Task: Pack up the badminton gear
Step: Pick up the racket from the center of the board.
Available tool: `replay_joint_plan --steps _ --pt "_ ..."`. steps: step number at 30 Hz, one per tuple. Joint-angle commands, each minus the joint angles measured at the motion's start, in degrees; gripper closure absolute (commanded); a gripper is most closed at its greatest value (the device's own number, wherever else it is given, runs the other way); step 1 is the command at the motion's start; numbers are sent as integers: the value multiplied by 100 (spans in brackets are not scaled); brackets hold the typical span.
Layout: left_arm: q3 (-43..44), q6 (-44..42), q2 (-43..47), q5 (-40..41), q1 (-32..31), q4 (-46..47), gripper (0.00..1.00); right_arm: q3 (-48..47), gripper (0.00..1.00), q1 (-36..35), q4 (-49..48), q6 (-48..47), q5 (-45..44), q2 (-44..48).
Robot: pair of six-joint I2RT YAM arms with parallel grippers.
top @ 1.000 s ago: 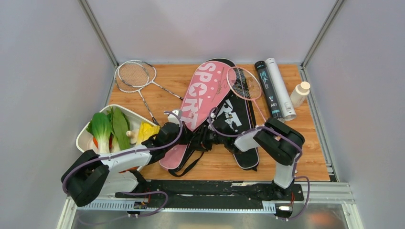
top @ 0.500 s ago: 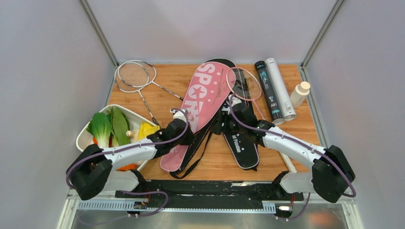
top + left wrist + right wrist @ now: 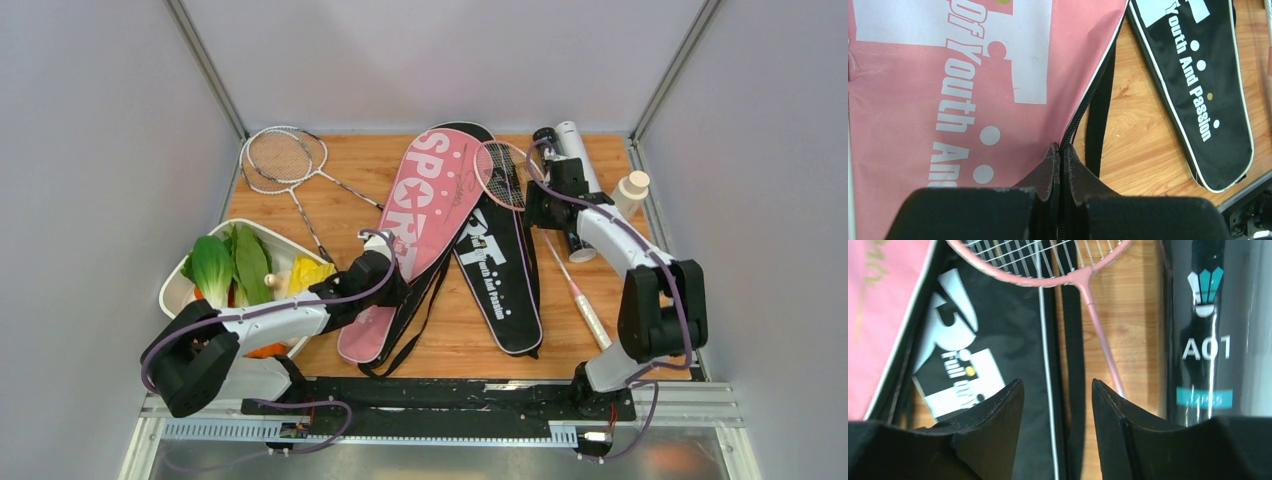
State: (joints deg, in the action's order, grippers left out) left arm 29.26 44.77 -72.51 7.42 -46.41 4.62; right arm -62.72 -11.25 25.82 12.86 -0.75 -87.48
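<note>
Views cropped close
Your left gripper [image 3: 1060, 150] is closed at the pink bag [image 3: 948, 75] edge, any pinch hidden; right gripper [image 3: 1058, 385] apart over the cut-off pink racket [image 3: 1101, 330].

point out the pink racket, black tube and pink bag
pink racket [image 3: 1103, 340], right wrist view, shaft
black tube [image 3: 1205, 347], right wrist view, label
pink bag [image 3: 908, 100], left wrist view, printed face
</note>
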Motion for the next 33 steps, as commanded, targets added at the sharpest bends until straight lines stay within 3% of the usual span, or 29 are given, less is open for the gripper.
replay_joint_plan --steps 1,9,16,18,20,23,29,33 --pt "-78 82 -16 -277 -34 77 100 -677 46 328 270 -870 480 -797" --pt "-116 102 62 -396 -34 101 100 -1518 45 558 696 -1252 698 -1932" --pt "-159 137 92 -391 -32 156 100 -1724 55 561 868 -1438 671 -2340" --pt "-150 145 46 -410 -33 205 100 -1796 63 554 934 -1388 619 -2360" --pt "-122 141 2 -435 -32 203 100 -1909 78 555 1083 -1239 575 -2363" --pt "-108 135 3 -449 -32 212 100 -2091 99 528 1379 -773 601 -2213" --pt "-97 148 46 -391 -34 271 100 -1164 100 346 1166 638 973 -987" --pt "-125 199 -27 -440 -30 439 100 -518 100 -332 688 1359 887 -507"
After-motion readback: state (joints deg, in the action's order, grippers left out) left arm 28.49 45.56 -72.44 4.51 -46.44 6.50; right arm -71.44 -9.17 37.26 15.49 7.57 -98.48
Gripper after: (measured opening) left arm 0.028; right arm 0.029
